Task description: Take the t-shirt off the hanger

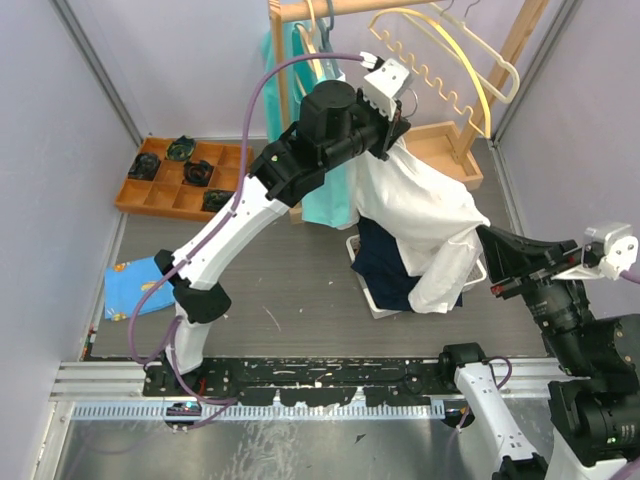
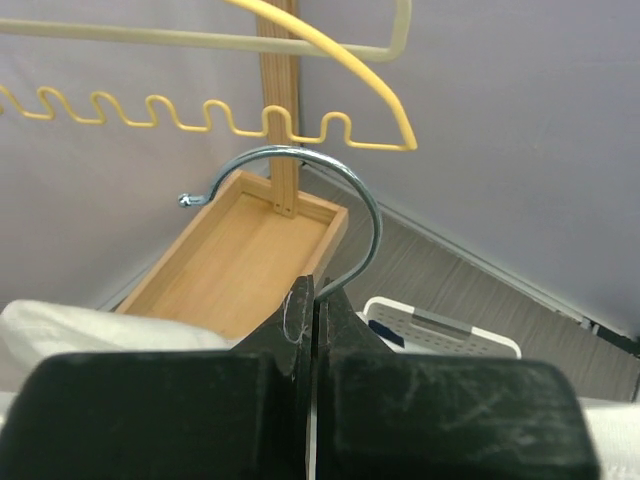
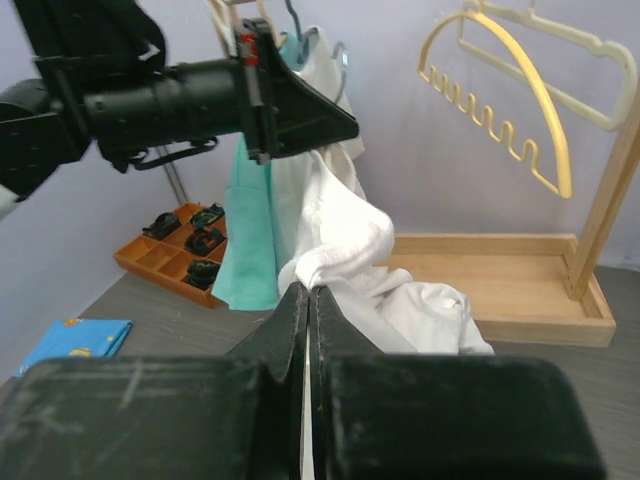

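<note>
Lavender walls box in a grey table (image 1: 290, 290), seen from above with both arm bases at six o'clock. Your left claw (image 1: 392, 118) is raised at about one o'clock from the table's middle. Its wrist view shows the jaws pressed together on the stem of the steel hanger hook (image 2: 372, 215), which curls up and over toward ten o'clock. The white t-shirt (image 1: 420, 210) hangs below that claw and falls in crumpled folds toward five o'clock. The rest of the hanger is hidden inside the cloth. Your right claw (image 1: 486, 234) reaches in from four o'clock and meets the shirt's right edge. In its own view its fingers (image 3: 285, 330) are closed tight, with a sliver of white fabric in the seam between them, so it is pinching the t-shirt. Under the shirt's lower folds sits a white basket (image 1: 372, 303) holding dark navy cloth (image 1: 385, 270). Just at nine o'clock of the shirt, a teal garment (image 1: 322, 195) hangs from a wooden rack (image 1: 280, 70) that stands at twelve o'clock. The rack's wooden base tray (image 1: 455, 150) lies behind the shirt. On the rack's right half hang a yellow hanger (image 3: 545, 105) with a wavy lower bar and a cream hanger (image 2: 200, 38). Well apart at ten o'clock, an orange divided tray (image 1: 150, 208) holds small dark objects too small to identify. A blue cloth (image 1: 135, 285) lies flat at eight o'clock, near the left arm's base.
</note>
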Controlling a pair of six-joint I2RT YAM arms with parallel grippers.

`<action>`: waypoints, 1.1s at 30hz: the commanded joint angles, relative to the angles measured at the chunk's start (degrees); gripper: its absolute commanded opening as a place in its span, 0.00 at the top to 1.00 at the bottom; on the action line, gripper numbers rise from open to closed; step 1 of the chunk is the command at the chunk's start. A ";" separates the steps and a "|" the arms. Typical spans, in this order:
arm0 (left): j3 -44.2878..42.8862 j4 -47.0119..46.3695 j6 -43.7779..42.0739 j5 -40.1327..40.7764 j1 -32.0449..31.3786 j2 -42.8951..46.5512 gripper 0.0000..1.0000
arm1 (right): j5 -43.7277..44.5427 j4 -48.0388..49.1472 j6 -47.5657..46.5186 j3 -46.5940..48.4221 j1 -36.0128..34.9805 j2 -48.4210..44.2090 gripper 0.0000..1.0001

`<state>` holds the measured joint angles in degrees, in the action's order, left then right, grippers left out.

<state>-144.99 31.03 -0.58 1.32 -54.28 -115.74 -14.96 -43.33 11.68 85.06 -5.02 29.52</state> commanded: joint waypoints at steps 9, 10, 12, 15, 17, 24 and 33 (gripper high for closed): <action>-2.01 -9.37 -1.20 10.88 -0.14 -0.37 1.00 | -12.34 -12.68 -3.17 4.64 2.14 -1.57 0.99; -1.38 -10.85 -0.65 10.18 -0.12 0.10 1.00 | -11.48 -14.02 -3.22 3.76 2.32 -2.28 0.99; -0.85 -12.93 0.94 8.44 -0.08 0.93 1.00 | -8.88 -15.87 -3.03 1.74 2.29 -3.86 0.99; -1.33 -14.63 3.87 4.50 0.06 1.77 1.00 | -3.64 -17.81 -1.65 -1.17 2.29 -5.17 0.99; -1.93 -14.61 5.32 1.43 0.09 2.28 1.00 | -0.02 -17.88 0.49 -2.59 2.29 -5.24 0.99; 1.22 -13.83 8.32 -2.18 -0.03 5.93 1.00 | 1.49 -12.14 3.62 -4.06 2.29 -2.70 0.77; 3.00 -9.81 5.19 -2.39 -3.29 6.95 1.00 | 0.34 -4.49 1.02 4.56 2.29 4.01 0.64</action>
<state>-142.58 21.34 6.39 -0.56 -55.29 -110.65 -13.37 -54.61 13.47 84.16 -2.87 28.99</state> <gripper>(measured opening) 0.015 0.346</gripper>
